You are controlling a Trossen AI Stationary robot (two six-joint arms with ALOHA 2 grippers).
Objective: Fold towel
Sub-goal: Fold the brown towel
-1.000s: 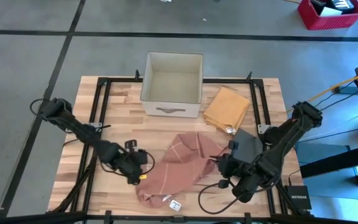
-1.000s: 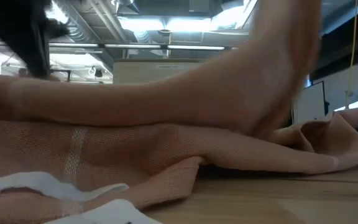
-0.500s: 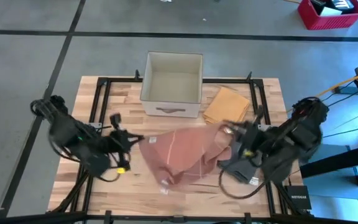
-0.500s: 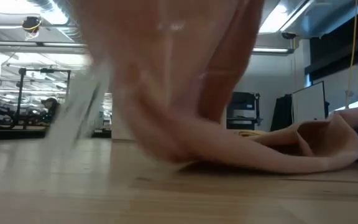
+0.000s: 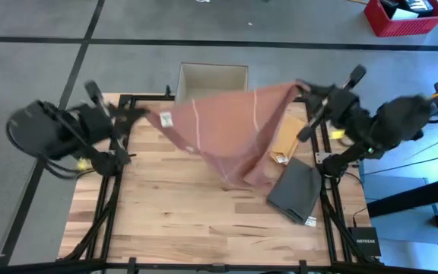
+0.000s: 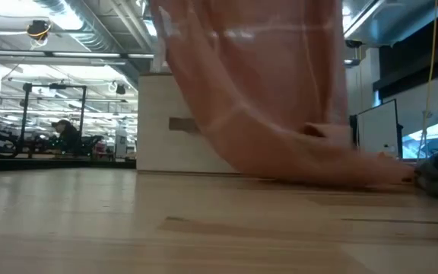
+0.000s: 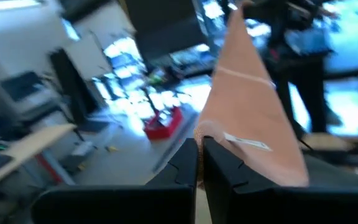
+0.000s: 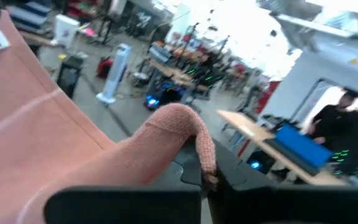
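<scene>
- Salmon-pink terry cloth, the towel (image 5: 226,129), is held aloft between both arms, stretched over the far half of the table (image 5: 181,217), with its lower part sagging toward the middle at about 5 o'clock from the box.
- One corner, the one with the white care label (image 5: 166,119), is pinched by the left tool (image 5: 131,114) at roughly 10 o'clock of the table; in the left wrist view the two dark fingers (image 7: 185,163) are seen closed narrowly on the cloth edge.
- The opposite corner is gripped by the right tool (image 5: 304,90) at about 1 o'clock; in the right wrist view the cloth is seen draped over and clamped at that tool, so it is judged closed on the towel.
- The two corners are held well apart and high, presumably so that the cloth hangs open and its creases fall out before it is laid flat for folding.
- In the low view the hanging towel is seen reaching down near the table top, in front of the box.
- A cream fabric box (image 5: 212,79) stands at 12 o'clock, partly hidden behind the raised cloth.
- A mustard-yellow folded cloth (image 5: 287,141) lies at about 2 o'clock, and a dark grey folded cloth (image 5: 295,190) lies just nearer, at about 4 o'clock; only the yellow one is partly under the towel's hanging edge.
- The fold itself is judged not yet begun; a snag on the box or the grey cloth is a risk when the towel is lowered.
</scene>
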